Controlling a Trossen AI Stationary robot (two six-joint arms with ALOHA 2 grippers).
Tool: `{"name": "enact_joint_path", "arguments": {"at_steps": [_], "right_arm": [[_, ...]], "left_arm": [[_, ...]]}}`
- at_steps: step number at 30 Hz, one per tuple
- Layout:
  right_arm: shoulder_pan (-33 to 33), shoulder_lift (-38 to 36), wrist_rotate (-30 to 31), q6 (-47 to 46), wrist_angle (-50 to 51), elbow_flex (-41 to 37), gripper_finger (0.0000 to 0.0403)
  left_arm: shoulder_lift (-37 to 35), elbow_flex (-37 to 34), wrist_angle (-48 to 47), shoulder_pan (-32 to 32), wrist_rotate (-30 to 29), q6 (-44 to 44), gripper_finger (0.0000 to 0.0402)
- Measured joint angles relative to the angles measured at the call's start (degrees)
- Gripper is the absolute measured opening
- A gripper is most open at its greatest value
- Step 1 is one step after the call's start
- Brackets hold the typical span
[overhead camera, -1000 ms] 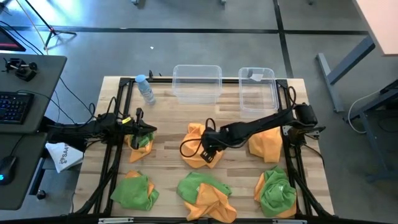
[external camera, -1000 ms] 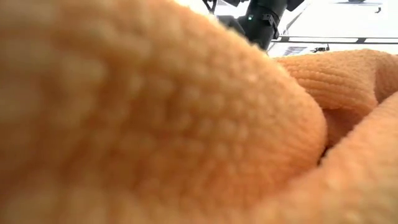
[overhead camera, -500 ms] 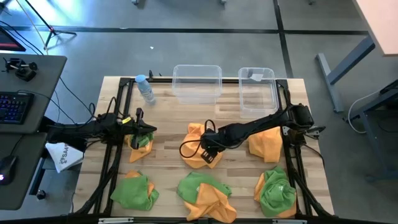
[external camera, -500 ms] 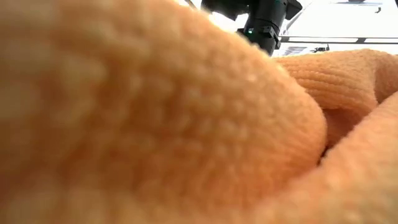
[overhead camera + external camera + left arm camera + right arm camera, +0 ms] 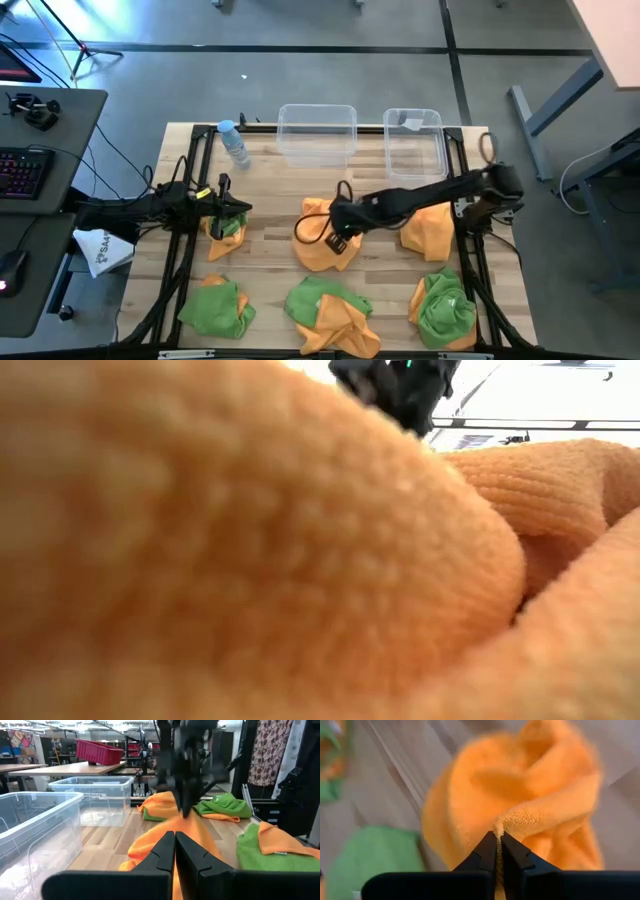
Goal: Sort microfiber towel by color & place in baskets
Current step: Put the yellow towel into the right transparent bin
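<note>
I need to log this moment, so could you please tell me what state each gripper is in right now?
Left gripper: shut, over the pile at the table's left side; a hold cannot be told.
Right gripper: shut on the orange towel at mid-table.

orange towel (image 5: 250, 580) fills low view, table hidden

Nubby orange cloth towel (image 5: 520, 805); matt wood table (image 5: 270, 180).

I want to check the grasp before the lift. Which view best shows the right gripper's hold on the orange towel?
The right wrist view: the right gripper is shut on a raised fold of the orange towel. The high view shows only its place at the table's middle. The left wrist view shows it blurred, the low view barely.
</note>
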State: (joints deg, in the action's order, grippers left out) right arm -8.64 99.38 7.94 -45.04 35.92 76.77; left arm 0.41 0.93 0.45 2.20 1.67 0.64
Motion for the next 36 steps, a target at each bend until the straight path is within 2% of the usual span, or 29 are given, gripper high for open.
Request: {"name": "enact_joint_path", "arguments": {"at_steps": [12, 20, 27, 32, 36], "right_arm": [[0.0, -21.5, 18.0, 7.0, -0.6, 0.0, 0.0002], [0.0, -31.8, 27.1, 22.1, -0.6, 0.0, 0.0001], [2.2, -38.6, 39.2, 34.1, -1.4, 0.0, 0.0], [6.9, -42.8, 40.4, 46.5, -5.7, 0.0, 0.0], [12.3, -45.6, 39.9, 52.7, -6.6, 0.1, 0.0]], "left_arm": [[0.0, 0.0, 0.0, 0.0, 0.0, 0.0, 0.0], [0.0, 0.0, 0.0, 0.0, 0.0, 0.0, 0.0], [0.0, 0.0, 0.0, 0.0, 0.0, 0.0, 0.0], [0.0, 0.0, 0.0, 0.0, 0.0, 0.0, 0.0], [0.0, 0.0, 0.0, 0.0, 0.0, 0.0, 0.0]]}}
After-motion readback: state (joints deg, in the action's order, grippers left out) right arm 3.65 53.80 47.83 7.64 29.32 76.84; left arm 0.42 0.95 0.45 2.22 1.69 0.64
